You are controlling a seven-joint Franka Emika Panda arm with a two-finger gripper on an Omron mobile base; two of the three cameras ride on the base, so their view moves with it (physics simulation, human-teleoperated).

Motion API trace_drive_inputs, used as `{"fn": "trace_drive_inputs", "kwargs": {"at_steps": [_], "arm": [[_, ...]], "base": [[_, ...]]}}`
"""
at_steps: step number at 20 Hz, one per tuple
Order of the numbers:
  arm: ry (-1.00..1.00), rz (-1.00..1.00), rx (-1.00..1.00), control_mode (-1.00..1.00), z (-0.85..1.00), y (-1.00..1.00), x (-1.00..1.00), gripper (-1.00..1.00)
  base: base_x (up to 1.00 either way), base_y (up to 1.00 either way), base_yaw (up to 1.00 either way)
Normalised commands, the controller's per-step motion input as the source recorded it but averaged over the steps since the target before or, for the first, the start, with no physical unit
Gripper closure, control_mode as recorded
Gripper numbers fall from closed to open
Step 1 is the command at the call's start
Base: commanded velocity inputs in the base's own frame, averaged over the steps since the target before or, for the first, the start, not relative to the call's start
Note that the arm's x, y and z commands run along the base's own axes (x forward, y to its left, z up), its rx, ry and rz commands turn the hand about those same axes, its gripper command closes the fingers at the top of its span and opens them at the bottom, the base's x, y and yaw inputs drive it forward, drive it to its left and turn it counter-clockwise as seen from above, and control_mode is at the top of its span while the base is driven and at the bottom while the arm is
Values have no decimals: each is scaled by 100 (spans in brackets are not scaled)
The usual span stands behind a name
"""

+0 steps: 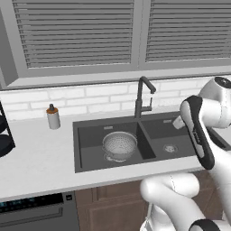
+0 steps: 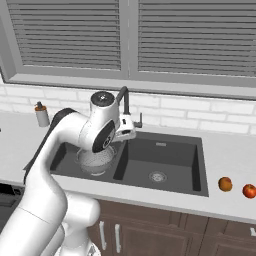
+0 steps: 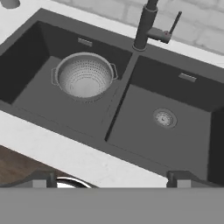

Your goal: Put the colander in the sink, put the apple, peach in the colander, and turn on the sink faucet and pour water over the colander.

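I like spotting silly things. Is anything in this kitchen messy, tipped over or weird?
Nothing stands out. The colander sits upright in the sink, and two fruits rest on the counter to its right.

small capped bottle on white counter — slatted blinds above

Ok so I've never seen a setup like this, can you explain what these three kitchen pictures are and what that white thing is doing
The white thing is a robot arm on a driving base, in a computer-rendered kitchen. Two pictures come from cameras on the base, behind the arm to its left and right. The third looks down from a camera on its hand. The gripper is open and holds nothing; its two finger tips show at the bottom of the hand view. Below it is a dark double sink with a metal colander already standing in one basin, and a tall faucet behind, with no water running. On the counter to the right lie two fruits, a peach and an apple, not yet in the colander.
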Motion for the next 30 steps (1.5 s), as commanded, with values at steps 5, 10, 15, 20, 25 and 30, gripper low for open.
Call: {"fn": "trace_drive_inputs", "kwargs": {"at_steps": [5, 10, 15, 20, 25, 30], "arm": [[9, -36, 0, -100, 1, -100, 1, -100], [6, -30, 0, -100, -2, -100, 9, -100], [5, -25, 0, -100, -8, -100, 13, -100], [5, -19, 0, -100, -10, -99, 8, -100], [3, -17, 0, -100, -10, -93, 0, -100], [5, -14, 0, -100, -23, -71, 0, -100]], "base": [[0, 0, 0], [0, 0, 0], [0, 0, 0], [0, 0, 0], [0, 0, 0], [0, 0, 0]]}}
